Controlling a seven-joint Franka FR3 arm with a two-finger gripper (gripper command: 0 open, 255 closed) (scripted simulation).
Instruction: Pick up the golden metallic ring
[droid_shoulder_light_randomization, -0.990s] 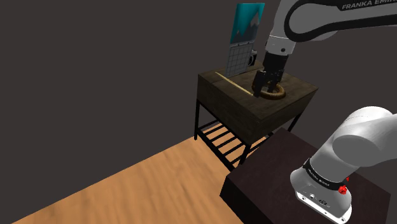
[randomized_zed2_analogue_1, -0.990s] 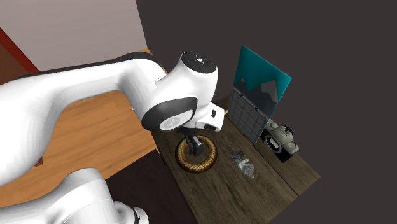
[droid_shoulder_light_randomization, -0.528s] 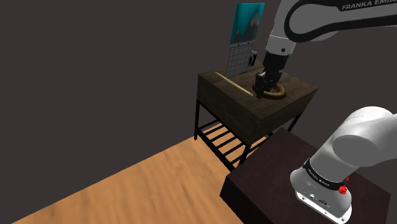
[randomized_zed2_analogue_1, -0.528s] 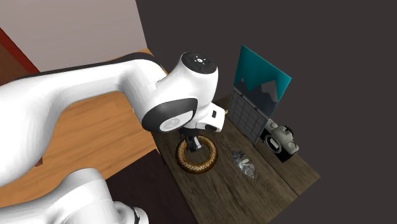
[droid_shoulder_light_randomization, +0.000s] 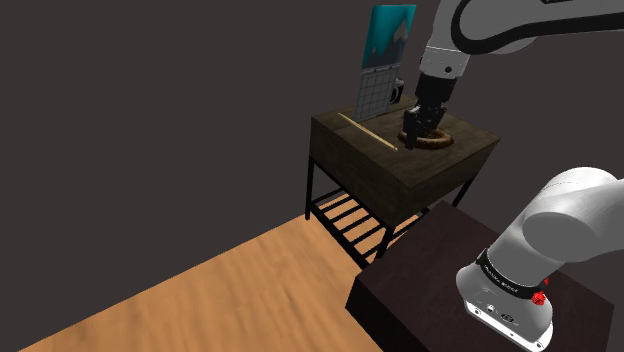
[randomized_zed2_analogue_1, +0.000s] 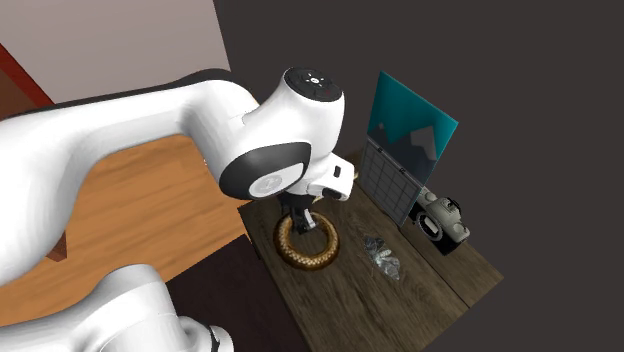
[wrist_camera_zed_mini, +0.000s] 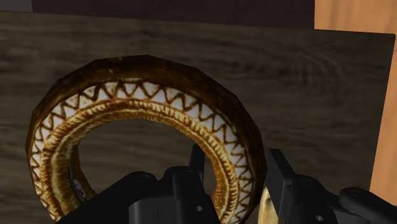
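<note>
Here, pincer (wrist_camera_zed_mini: 236, 168): clenched on the band of the golden ring (wrist_camera_zed_mini: 149, 89), one finger inside the hoop and one outside, above the dark wooden counter (wrist_camera_zed_mini: 318, 89). Beyond the pincer: crumpled grey scrap (randomized_zed2_analogue_1: 381, 253), then camera (randomized_zed2_analogue_1: 442, 218) and upright teal panel (randomized_zed2_analogue_1: 405, 140). Arm: white, wrist pointing steeply down.

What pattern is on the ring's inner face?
White with brown zigzags, on a golden-brown ring; wrist view.
</note>
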